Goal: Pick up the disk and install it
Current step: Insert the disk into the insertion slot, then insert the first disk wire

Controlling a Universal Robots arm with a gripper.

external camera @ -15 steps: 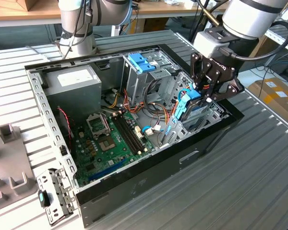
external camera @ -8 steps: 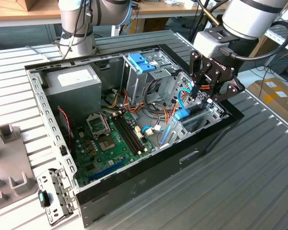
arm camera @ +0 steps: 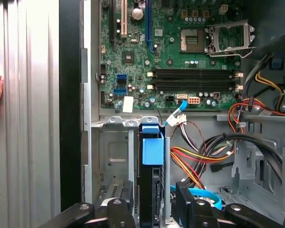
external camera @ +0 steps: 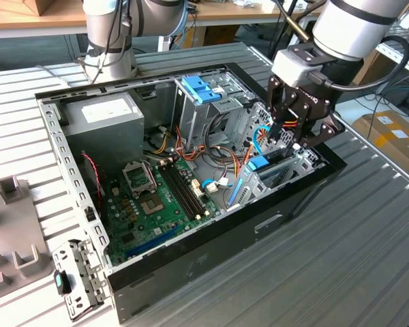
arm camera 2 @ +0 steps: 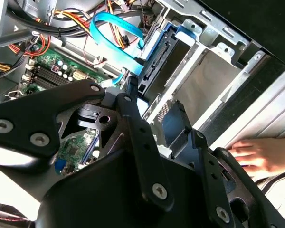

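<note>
The disk (arm camera: 152,156) stands on edge in the metal drive cage (arm camera: 111,156) at the front corner of the open computer case (external camera: 191,272). Its blue plastic rail end (external camera: 259,162) faces the motherboard. My black gripper (external camera: 288,136) hangs over that cage at the exterior view's right. In the first wrist view, the gripper (arm camera: 154,211) straddles the disk's near end with a finger (arm camera: 121,211) close against each flat face, not shut on it. The second wrist view shows the disk (arm camera 2: 156,64) beyond the gripper's black linkage, a blue data cable (arm camera 2: 116,28) running to it.
A person's hand (arm camera 2: 256,154) rests on the slatted table just outside the case wall. Inside are the motherboard (external camera: 157,197), a grey power supply box (external camera: 105,112), a blue-latched bay (external camera: 201,88) and loose coloured cables (arm camera: 199,161). A metal bracket (external camera: 78,279) lies outside.
</note>
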